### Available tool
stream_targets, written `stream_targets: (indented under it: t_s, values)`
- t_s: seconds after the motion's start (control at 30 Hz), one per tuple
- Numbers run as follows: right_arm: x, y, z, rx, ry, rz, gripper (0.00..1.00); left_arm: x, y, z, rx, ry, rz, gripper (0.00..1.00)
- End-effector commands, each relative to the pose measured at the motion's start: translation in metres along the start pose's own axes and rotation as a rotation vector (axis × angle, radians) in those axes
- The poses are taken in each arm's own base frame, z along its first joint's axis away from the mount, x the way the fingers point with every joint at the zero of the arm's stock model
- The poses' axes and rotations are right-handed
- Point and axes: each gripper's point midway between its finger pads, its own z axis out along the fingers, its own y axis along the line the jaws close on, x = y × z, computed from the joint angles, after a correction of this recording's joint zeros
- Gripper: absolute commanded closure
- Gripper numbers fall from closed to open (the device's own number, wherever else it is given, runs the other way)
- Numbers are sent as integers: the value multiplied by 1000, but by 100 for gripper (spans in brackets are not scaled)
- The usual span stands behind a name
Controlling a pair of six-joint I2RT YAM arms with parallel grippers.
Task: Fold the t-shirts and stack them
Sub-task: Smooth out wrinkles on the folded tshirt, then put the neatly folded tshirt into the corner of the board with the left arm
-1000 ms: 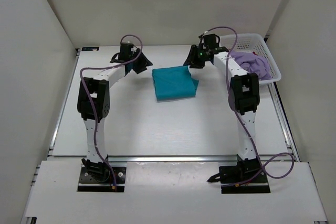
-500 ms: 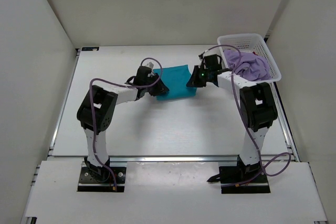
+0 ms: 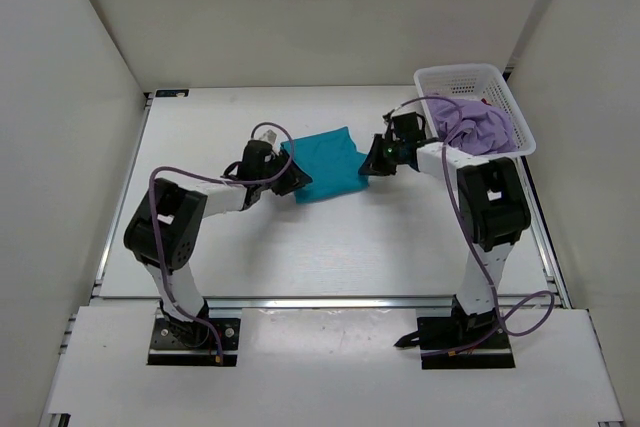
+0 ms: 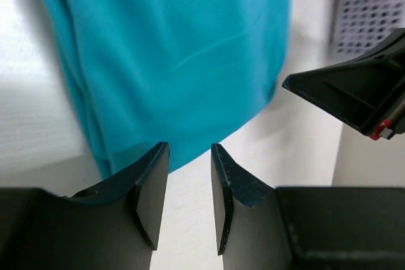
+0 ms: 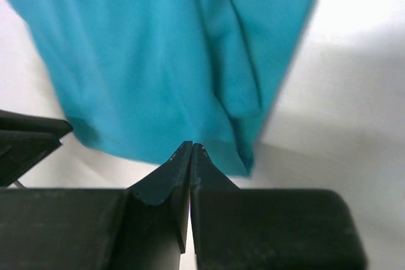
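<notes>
Well, from where I stood, the teal t-shirt (image 3: 325,159) lay folded into a rough rectangle on the white worktop (image 3: 330,247), a little beyond the middle and slightly right of centre. Both arms were stretched low towards it, one at each side.

The left gripper (image 3: 293,177) sat at the shirt's near left corner. Seen from its wrist, its two dark fingers (image 4: 152,188) stood partly apart, with bare worktop showing in the gap between them. The shirt's near edge ran just across their tips. I saw no fabric clamped between them.

The right gripper (image 3: 375,159) was down at the shirt's right edge, where the layers bunched into a loose fold. Its jaws were pressed fully together, with no gap left, and their tips met right at the hem. Whether a sliver of cloth was caught between them I could not tell, as the fabric there was blurred.

Off to the far right stood a white mesh basket (image 3: 470,75), set against the worktop's right edge. The lavender t-shirt (image 3: 478,127) was heaped inside it in a crumpled mound, rising above the rim on the near side. The right arm's upper link passed just beside the basket's left wall. Purple cables looped along both arms down to their bases at the near edge.
</notes>
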Motion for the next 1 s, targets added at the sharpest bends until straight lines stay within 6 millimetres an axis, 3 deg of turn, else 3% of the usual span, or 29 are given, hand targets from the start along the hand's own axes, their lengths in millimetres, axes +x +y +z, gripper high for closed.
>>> stream_targets:
  t_s: [0.0,0.1,0.2,0.23,0.27,0.3,0.33,0.37,0.4,0.47,0.53,0.63,0.8,0.9,0.97]
  values:
    - [-47,37,-8,-59,-89,-90,100,-48,-36,-13,69,-118,31,56]
    - [-71,57,3,-98,-94,-132,100,-68,-34,-5,74,-131,9,56]
    - [-81,49,36,-103,-60,-112,100,-88,-22,17,48,-127,-28,56]
    - [-91,59,36,-125,-63,-118,100,-94,-16,19,36,-131,-37,57]
    - [-88,50,51,-118,-37,-95,100,-97,-12,27,19,-122,-37,57]
    - [-97,60,52,-140,-47,-102,100,-99,0,32,-9,-109,-48,57]
    - [-83,44,69,-107,6,-79,100,-108,0,33,-11,-125,-38,57]
    - [-87,43,76,-98,17,-81,100,-109,7,37,-31,-120,-47,57]
    - [-91,48,78,-100,13,-88,100,-112,18,40,-58,-122,-54,57]
    - [-80,36,91,-76,57,-67,100,-114,29,44,-68,-115,-72,57]
    - [-84,29,94,-77,46,-54,100,-114,42,46,-90,-111,-83,57]
    - [-95,36,83,-94,13,-67,100,-120,43,38,-72,-133,-101,57]
    - [-113,61,58,-115,-28,-114,100,-124,21,12,-29,-180,-56,48]
    - [-121,87,33,-139,-65,-163,85,-122,21,-3,-56,-217,-16,40]
    - [-122,113,7,-157,-105,-213,70,-109,34,-2,-106,-186,5,31]
